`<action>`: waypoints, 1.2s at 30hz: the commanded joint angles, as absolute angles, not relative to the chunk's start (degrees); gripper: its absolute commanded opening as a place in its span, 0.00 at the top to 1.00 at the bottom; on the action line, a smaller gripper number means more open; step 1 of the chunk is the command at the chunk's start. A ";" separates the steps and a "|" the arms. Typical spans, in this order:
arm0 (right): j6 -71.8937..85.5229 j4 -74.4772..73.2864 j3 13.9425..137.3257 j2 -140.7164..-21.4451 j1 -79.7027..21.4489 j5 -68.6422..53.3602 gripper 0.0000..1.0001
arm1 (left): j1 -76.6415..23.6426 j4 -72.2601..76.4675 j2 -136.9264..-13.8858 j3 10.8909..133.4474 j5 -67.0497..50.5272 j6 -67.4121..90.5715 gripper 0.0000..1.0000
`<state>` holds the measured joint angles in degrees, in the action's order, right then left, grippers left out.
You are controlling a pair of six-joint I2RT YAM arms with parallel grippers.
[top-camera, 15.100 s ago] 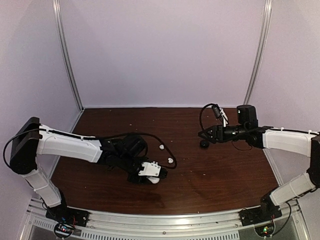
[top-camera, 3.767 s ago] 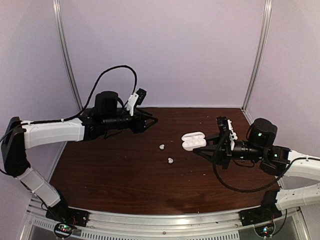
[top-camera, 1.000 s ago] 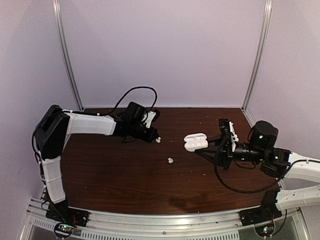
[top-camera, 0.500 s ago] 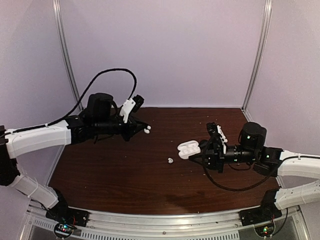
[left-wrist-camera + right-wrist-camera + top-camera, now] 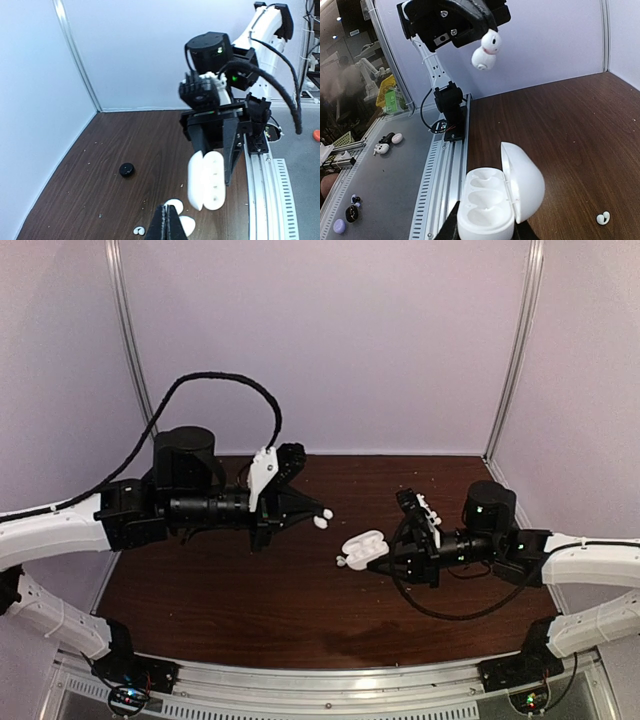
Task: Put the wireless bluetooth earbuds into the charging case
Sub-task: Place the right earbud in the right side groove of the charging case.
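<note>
Both arms have drawn toward the middle of the counter [image 5: 250, 590] since half a second ago, and the gap between the held earbud and the case has narrowed. The left end effector [image 5: 312, 517] has its fingertips pressed together on a white earbud [image 5: 322, 518], which is carried in the air above the wood. The right end effector [image 5: 383, 558] pinches the base of the white charging case [image 5: 362, 548] between its two black fingers, also off the surface. The case's lid is swung open, and the right wrist view shows its three moulded wells. Earbud and case are near each other but apart, the earbud to the left of the case in the overhead view. A second white earbud [image 5: 603, 218] lies on the counter below, apart from both end effectors. A black round puck [image 5: 126, 170] sits farther off on the wood.
</note>
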<state>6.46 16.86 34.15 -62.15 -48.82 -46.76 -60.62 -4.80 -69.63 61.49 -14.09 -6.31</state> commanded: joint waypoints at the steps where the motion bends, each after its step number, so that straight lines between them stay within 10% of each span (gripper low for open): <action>1: 7.59 19.95 35.98 -62.64 -48.69 -51.17 1.00 | -64.80 -3.78 -72.11 65.46 -11.57 -9.48 1.00; 36: 8.96 19.74 37.09 -64.09 -51.11 -52.18 1.00 | -72.98 -5.98 -82.69 71.63 -4.58 -17.70 1.00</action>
